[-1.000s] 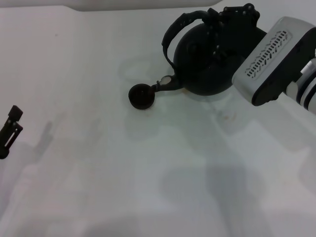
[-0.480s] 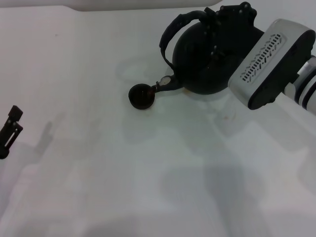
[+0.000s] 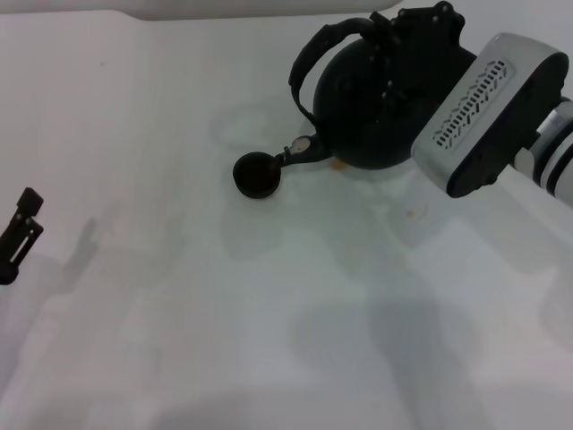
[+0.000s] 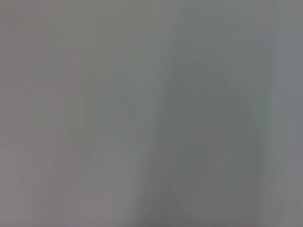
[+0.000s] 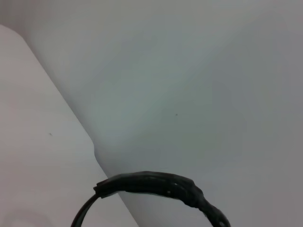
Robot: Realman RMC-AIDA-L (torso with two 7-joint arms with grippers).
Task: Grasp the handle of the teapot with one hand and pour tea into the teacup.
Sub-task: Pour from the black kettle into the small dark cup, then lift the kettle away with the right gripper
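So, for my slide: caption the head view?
Right gripper tilts the teapot by its handle, spout over the teacup.

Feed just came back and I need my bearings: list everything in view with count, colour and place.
teapot: one, black, far right of the table, tilted with its spout over the teacup
handle: one, black, arched over the teapot
teacup: one, black, under the spout, mid-table
table: one, white, with small brown drops beside the teapot
right gripper: one, black, at the handle's far end
left gripper: one, black, parked at the left edge
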